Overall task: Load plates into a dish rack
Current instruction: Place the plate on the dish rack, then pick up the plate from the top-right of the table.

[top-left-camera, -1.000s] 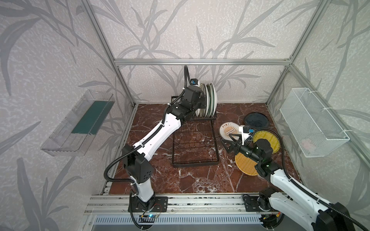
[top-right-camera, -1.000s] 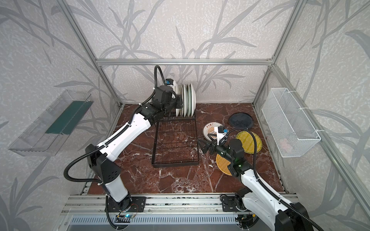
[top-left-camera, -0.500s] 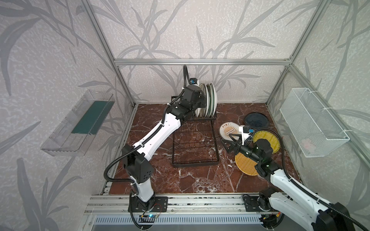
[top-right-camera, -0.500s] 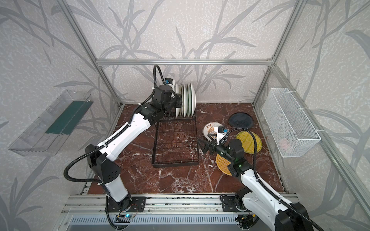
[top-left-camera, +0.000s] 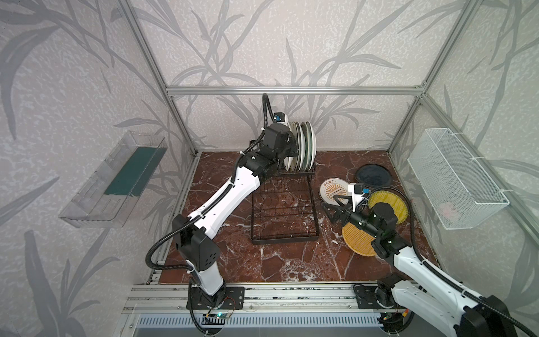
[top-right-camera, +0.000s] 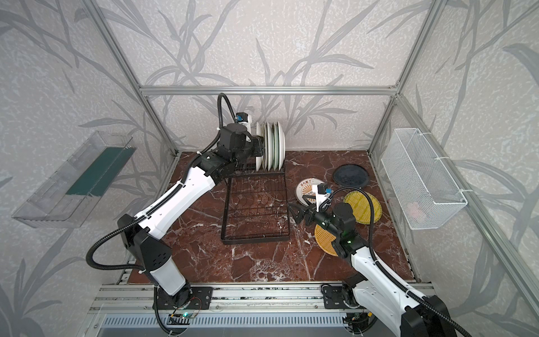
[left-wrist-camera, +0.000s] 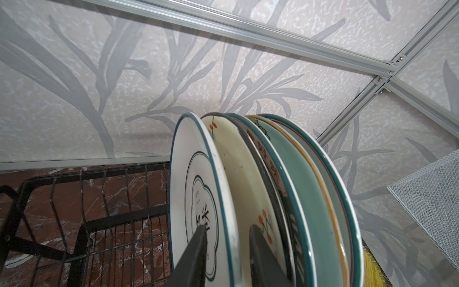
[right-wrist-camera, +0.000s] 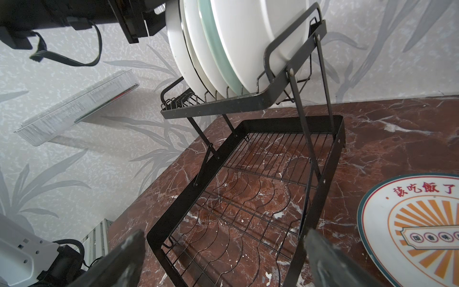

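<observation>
Several plates stand on edge in the upper basket of the black dish rack. My left gripper is open astride the rim of the nearest one, a white plate with a teal rim, with a cream floral plate right behind it. On the floor right of the rack lie a sunburst plate, a dark blue plate and two yellow woven discs. My right gripper hovers open and empty beside the sunburst plate, facing the rack's lower tray.
A clear plastic bin hangs on the left wall and a white mesh basket on the right wall. Aluminium frame posts stand at the back corners. The right forearm covers part of the nearer woven disc.
The left gripper's jaws have parted from the white teal-rimmed plate, which stays standing in the upper basket. The left arm has shifted slightly left and up; the right arm has not visibly moved.
</observation>
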Action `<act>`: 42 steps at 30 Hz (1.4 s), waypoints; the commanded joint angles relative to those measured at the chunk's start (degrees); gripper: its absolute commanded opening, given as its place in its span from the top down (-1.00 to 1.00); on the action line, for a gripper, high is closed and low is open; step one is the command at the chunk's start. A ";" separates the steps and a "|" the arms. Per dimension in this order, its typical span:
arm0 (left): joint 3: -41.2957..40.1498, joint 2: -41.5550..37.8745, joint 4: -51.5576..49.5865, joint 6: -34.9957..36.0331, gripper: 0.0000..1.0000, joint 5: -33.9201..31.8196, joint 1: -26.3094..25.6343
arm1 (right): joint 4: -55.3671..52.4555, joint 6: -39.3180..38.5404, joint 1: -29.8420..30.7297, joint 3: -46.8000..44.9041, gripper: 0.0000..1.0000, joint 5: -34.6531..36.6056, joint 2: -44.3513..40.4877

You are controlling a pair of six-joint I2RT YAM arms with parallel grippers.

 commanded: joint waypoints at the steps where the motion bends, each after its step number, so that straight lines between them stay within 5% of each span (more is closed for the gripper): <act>1: -0.60 -3.79 0.98 -0.76 0.38 0.42 0.28 | 0.05 -0.65 0.30 0.42 -0.98 0.24 -0.56; 9: -1.31 -8.64 0.92 -1.88 0.36 4.66 0.65 | -0.26 -0.79 0.33 0.51 -0.98 0.42 -0.77; 13: -5.73 -13.74 3.26 -5.00 0.30 12.22 1.63 | -1.09 -1.17 0.32 0.60 -0.98 0.99 -1.39; 25: -34.20 -38.05 10.70 -4.97 -0.66 25.04 3.06 | -10.06 -0.46 -0.23 3.11 -0.98 9.02 -1.78; 31: -45.16 -47.54 7.86 1.43 -0.97 33.86 3.11 | -15.68 7.50 -9.51 1.83 -0.98 10.12 1.65; 36: -53.62 -51.47 11.24 3.14 -0.99 44.75 3.06 | -13.33 12.78 -20.96 0.77 -0.99 6.84 9.55; 42: -57.42 -49.00 16.12 1.08 -0.99 50.15 3.06 | -9.35 9.43 -23.23 6.35 -0.90 9.03 26.01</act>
